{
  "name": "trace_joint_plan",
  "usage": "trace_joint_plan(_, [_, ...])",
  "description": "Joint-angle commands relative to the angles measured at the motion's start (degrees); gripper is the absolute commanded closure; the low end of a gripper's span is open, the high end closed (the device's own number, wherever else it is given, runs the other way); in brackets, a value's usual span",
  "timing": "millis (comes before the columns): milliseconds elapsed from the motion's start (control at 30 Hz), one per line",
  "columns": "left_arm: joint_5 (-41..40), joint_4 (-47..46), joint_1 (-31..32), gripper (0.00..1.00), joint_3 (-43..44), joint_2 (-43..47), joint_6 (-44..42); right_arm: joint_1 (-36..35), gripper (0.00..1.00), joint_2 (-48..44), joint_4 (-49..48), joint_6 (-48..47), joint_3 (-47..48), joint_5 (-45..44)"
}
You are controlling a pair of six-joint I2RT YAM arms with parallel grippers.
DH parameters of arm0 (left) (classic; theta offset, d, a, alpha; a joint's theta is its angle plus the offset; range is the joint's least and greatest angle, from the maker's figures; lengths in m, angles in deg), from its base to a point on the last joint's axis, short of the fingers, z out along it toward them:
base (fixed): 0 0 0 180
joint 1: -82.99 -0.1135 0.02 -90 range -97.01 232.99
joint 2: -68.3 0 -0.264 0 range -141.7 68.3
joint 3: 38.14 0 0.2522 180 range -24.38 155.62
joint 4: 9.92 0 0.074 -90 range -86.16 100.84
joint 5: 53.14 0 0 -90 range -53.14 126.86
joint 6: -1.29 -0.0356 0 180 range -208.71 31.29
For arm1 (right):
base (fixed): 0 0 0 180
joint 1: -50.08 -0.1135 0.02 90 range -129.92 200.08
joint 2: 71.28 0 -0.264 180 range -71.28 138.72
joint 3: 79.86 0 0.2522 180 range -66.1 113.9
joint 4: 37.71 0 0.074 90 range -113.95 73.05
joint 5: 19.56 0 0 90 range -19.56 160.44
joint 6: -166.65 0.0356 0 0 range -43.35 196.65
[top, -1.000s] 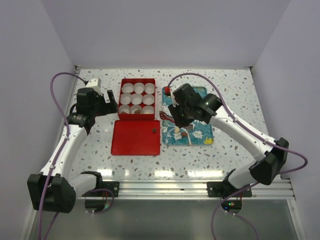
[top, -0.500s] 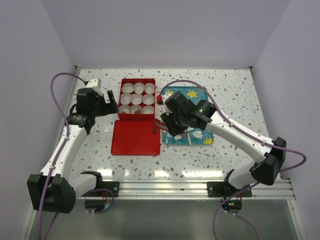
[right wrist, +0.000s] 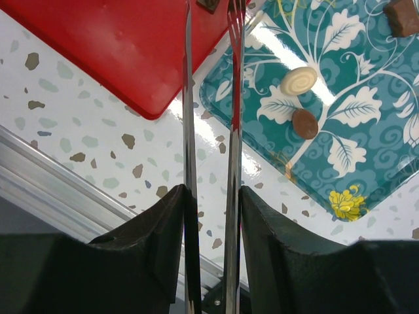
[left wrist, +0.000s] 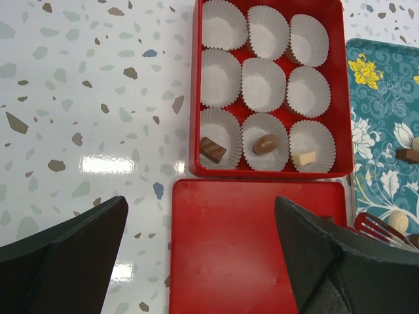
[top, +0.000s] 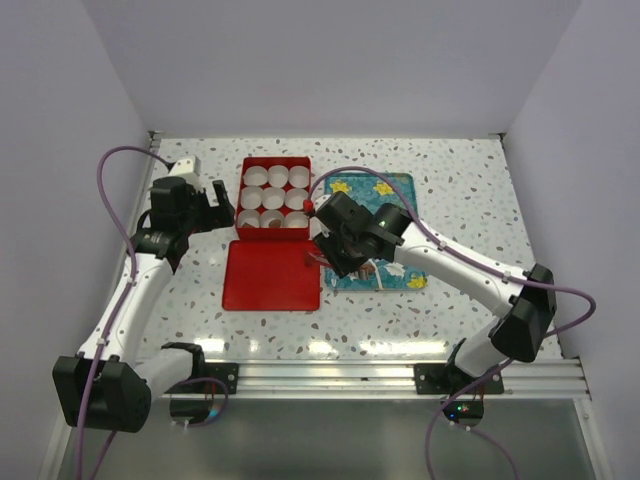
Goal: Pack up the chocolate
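Note:
The red box (top: 243,196) holds nine white paper cups. Three chocolates lie in its near row: a brown bar (left wrist: 213,150), a brown oval (left wrist: 265,144) and a cream piece (left wrist: 304,157). More chocolates lie on the teal tray (right wrist: 366,131): a cream one (right wrist: 299,80), a round brown one (right wrist: 304,123) and a dark one (right wrist: 402,16). My right gripper (right wrist: 211,196) is shut on metal tongs (right wrist: 232,98). A dark piece (right wrist: 209,5) sits between the tong tips on the red lid (right wrist: 118,46); I cannot tell whether it is gripped. My left gripper (left wrist: 200,216) is open and empty above the table, left of the red box.
The red lid (top: 270,275) lies flat in front of the box, with the teal tray (top: 395,188) right of both. The right arm (top: 450,260) crosses over the tray. A metal rail (top: 330,375) runs along the table's near edge.
My right gripper has moved left with the tongs, from over the tray to the lid's right edge beside the box. The left arm has barely moved.

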Motion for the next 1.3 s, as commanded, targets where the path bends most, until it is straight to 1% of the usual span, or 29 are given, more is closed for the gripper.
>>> trace_joint_plan(0, [-0.4, 0.2, 0.2, 0.00, -0.5, 1.5, -1.5, -0.6, 0.59, 0.6, -1.8, 0.9, 0.5, -2.4])
trace_joint_plan(500, [0.1, -0.5, 0.2, 0.00, -0.4, 1.1, -1.9, -1.5, 0.58, 4.1, -3.1, 0.4, 0.6, -2.9])
trace_joint_plan(833, [0.0, -0.6, 0.2, 0.00, -0.9, 1.0, -2.0, -2.1, 0.61, 6.7, -2.7, 0.2, 1.8, -5.1])
trace_joint_plan(1033, [0.1, -1.1, 0.2, 0.00, -1.1, 0.6, -2.1, -2.3, 0.73, 7.0, -1.3, 0.1, 2.8, -6.0])
trace_joint_plan(1267, [0.4, -1.9, 0.2, 0.00, -1.1, -0.1, -1.9, -2.3, 0.75, 7.0, 1.9, -0.5, 7.8, -8.2])
